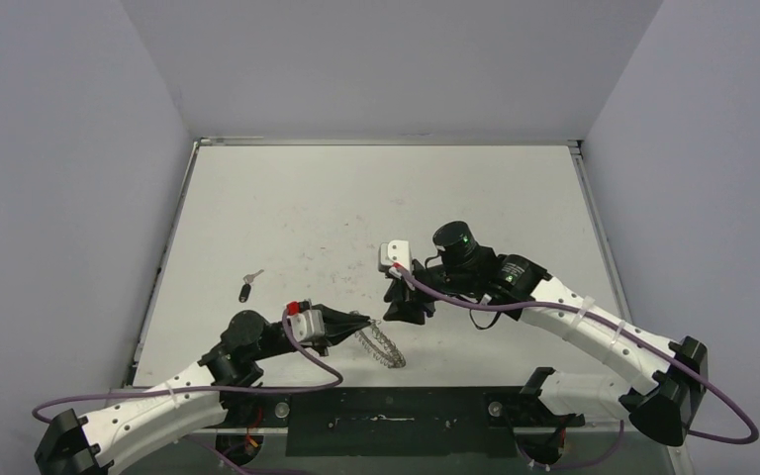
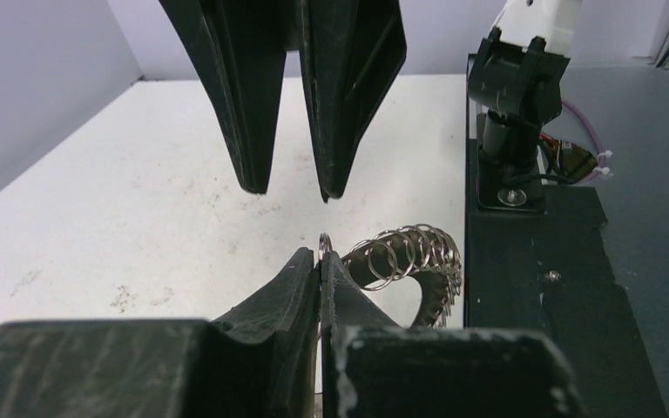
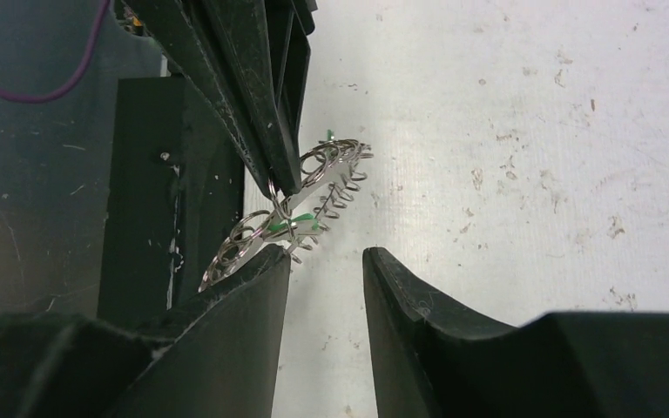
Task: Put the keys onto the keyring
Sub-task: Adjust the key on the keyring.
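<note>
Left pincer (image 2: 320,254): I see it clenched on the scalloped rim of the keyring (image 2: 401,252).
Right pincer (image 3: 325,257): released, fingers apart with nothing between them, tips just beside the ring and facing the left fingers.
Keyring: pinched by the left arm, tilted, near the table's (image 1: 307,198) front edge.
Keys: black-headed key (image 1: 244,292) and silver key (image 1: 254,275) lie together on the table, well apart from the ring.
Green: I see flecks among the loops; I cannot tell what they are.
</note>
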Robot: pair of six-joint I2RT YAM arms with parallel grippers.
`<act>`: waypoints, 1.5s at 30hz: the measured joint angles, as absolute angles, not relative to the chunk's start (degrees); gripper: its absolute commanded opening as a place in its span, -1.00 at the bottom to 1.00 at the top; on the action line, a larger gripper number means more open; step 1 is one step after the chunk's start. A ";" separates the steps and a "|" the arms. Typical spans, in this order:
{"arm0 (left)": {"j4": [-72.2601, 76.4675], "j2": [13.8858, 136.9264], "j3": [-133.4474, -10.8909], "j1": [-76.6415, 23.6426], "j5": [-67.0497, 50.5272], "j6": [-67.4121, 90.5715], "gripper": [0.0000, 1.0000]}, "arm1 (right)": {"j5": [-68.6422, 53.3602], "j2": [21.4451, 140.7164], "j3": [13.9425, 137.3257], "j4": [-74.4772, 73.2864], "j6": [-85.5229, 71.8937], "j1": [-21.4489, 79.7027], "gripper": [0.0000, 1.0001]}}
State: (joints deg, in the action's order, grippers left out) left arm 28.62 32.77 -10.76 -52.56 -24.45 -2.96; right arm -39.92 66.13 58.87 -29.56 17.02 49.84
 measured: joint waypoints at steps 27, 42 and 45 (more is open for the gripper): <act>33.76 30.17 -9.58 -52.58 -22.76 -1.61 -1.00 | -50.83 69.97 54.61 -20.16 14.09 49.47 -1.00; 36.10 31.16 -8.29 -52.53 -21.23 1.10 -1.00 | -47.99 70.65 50.26 -11.97 10.22 50.35 -0.92; 36.10 31.16 -8.08 -52.51 -21.10 1.30 -1.00 | -46.70 70.37 48.80 -9.02 8.82 50.35 -0.76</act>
State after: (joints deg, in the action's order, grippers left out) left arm 36.10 31.16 -8.08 -52.51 -21.10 1.30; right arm -46.70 70.37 48.80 -9.02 8.82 50.35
